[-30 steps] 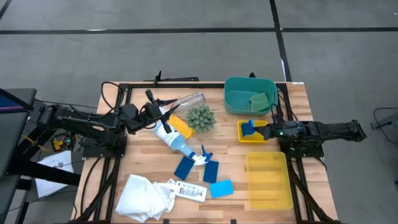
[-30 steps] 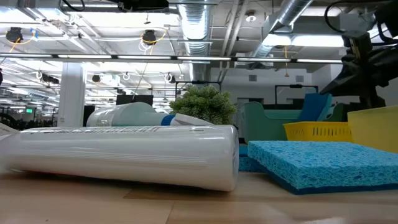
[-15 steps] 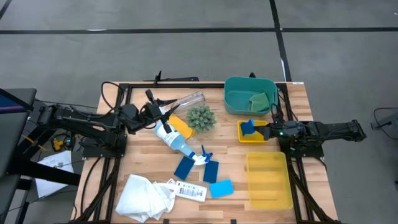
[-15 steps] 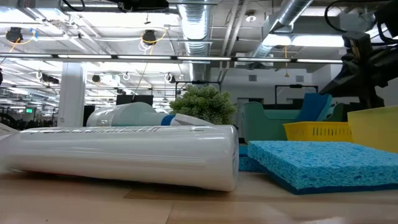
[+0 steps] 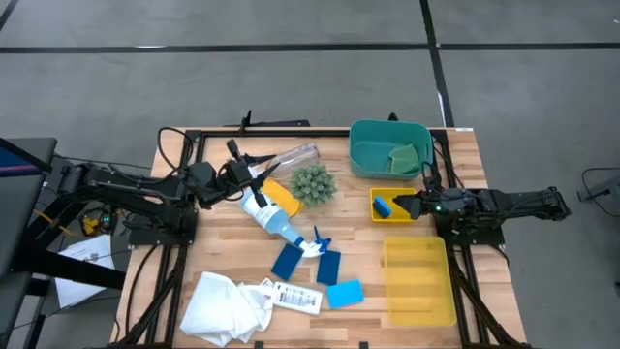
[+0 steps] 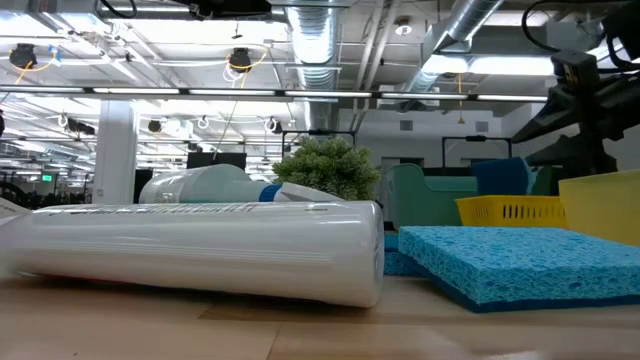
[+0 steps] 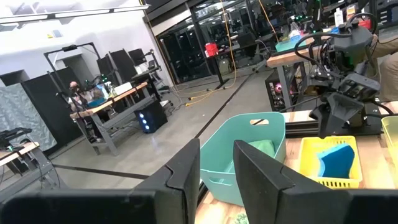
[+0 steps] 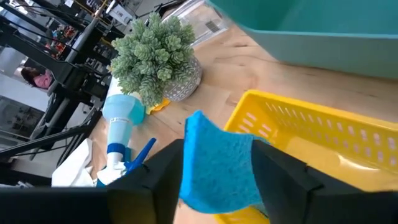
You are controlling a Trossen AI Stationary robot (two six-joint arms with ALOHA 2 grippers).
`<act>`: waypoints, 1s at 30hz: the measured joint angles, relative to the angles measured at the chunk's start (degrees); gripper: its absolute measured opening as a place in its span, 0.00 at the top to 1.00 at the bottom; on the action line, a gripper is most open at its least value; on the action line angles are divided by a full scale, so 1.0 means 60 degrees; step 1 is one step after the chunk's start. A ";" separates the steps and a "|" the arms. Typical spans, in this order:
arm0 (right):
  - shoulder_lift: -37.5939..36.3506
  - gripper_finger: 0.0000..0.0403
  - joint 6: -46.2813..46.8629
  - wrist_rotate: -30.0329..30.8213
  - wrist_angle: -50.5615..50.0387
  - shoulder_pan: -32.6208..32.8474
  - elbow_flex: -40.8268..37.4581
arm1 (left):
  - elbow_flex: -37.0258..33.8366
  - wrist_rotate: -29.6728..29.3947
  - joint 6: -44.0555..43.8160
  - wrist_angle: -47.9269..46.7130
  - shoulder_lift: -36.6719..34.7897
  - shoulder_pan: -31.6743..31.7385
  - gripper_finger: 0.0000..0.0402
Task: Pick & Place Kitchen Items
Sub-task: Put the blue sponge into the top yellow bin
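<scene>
High view: a light wooden worktop (image 5: 232,262) on a black frame stands on a grey floor marked with dark lines. Behind it, the low view gives an open hall with ceiling ducts, lamps and glass partitions; the left wrist view adds desks and monitors.

At the worktop's far right corner sits a teal bin (image 5: 390,148) holding a green sponge (image 5: 404,158). Along the right edge near the front lies a large yellow bin (image 5: 418,281), with a small yellow basket (image 5: 394,206) between the two bins. A white cloth (image 5: 225,305) lies at the front left corner. A clear spray bottle (image 5: 274,221) lies on its side mid-worktop, a clear cup (image 5: 291,156) beyond it toward the far edge, a yellow sponge (image 5: 281,198) and a spiky green plant ball (image 5: 313,183) beside it. Three blue sponges (image 5: 287,260) (image 5: 328,267) (image 5: 344,294) lie near the front centre.

The right pincer (image 5: 413,206) hangs at the small basket's right rim, its fingers spread; a blue sponge (image 5: 383,206) lies in the basket between them, and whether they touch it cannot be told. The left pincer (image 5: 254,178) waits over the far left part, near the cup, fingers narrowly parted, holding nothing visible.
</scene>
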 joint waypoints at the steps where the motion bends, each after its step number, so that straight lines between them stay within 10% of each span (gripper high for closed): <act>1: -0.0005 0.53 -0.0002 0.0041 0.0000 0.0001 0.0000 | 0.0000 0.0000 0.0000 0.0000 0.0000 0.0000 0.77; 20: 0.0140 0.51 -0.1927 -0.0010 0.1673 0.1377 0.0235 | 0.0000 0.0000 -0.0004 -0.0073 0.0000 -0.0004 0.77; 30: 0.3562 0.53 -0.3420 0.1252 0.4147 0.2491 0.1367 | 0.0000 0.0000 -0.0003 -0.0073 0.0000 -0.0003 0.77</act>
